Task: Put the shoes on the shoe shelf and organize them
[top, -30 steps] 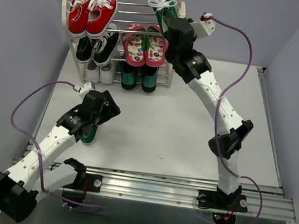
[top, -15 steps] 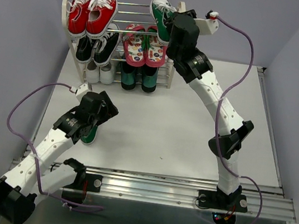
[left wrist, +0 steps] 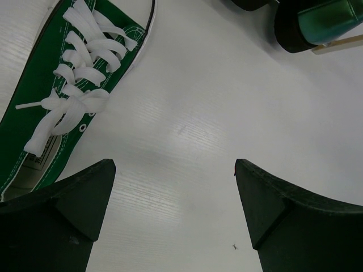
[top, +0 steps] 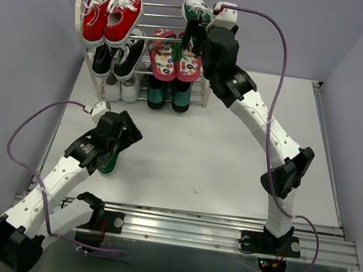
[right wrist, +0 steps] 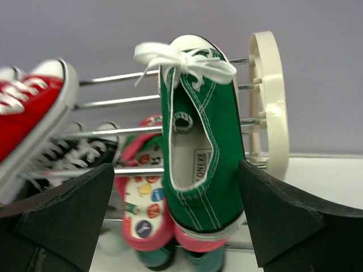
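One green sneaker (right wrist: pixel 201 141) lies tilted on the right side of the top rods of the shoe shelf (right wrist: pixel 269 102), toe up, heel towards me. My right gripper (right wrist: pixel 176 170) is open, a finger on each side of the heel, and holds nothing. From above, the same sneaker (top: pixel 195 8) and right gripper (top: pixel 195 34) are at the shelf's (top: pixel 207 85) top right. The other green sneaker (left wrist: pixel 74 96) lies on the table, and my open, empty left gripper (left wrist: pixel 174 170) hangs just right of it. The flip-flops (top: pixel 175 56) fill the middle tier, the dark green loafers (top: pixel 169 93) the tier below.
Red sneakers (top: pixel 111 14) occupy the top tier's left, black sneakers (top: pixel 118 58) sit beneath them. The second green sneaker (top: pixel 110 163) is half hidden under my left wrist (top: pixel 109 137). The white table (top: pixel 219 155) ends in a metal rail (top: pixel 222 228) at the near edge.
My right gripper lowered the green sneaker onto the top rods and opened, letting it go. The left arm has hardly moved.
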